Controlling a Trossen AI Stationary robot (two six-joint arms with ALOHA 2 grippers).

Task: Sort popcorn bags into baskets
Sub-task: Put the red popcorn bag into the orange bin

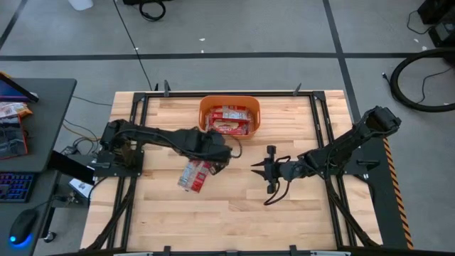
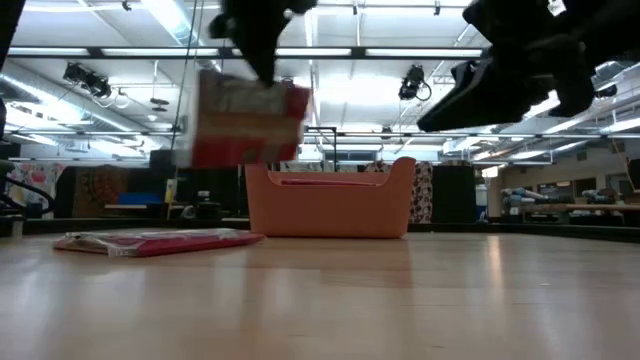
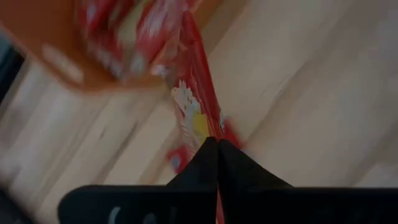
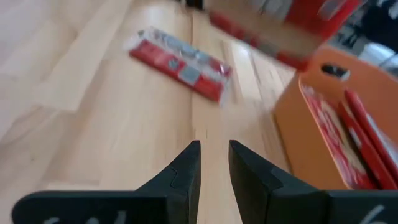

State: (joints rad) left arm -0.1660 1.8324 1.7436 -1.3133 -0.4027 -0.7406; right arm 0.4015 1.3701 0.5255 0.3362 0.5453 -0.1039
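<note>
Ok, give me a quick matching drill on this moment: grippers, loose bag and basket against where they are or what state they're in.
Things:
1. left gripper
2. right gripper
3. popcorn bag on the table
4. orange basket

States:
A. lying flat, untouched
B. holding packets, at the table's far edge
C. open, empty, above the table
D. shut on a lifted bag

Pairs: 1-D, 2-C, 3-A, 4-B

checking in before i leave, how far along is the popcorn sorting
Done: at least two bags lie in the orange basket. In hand: the left tool is shut on one bag, lifted clear of the table. Left: one bag flat on the table. The right tool waits, open and empty.
</note>
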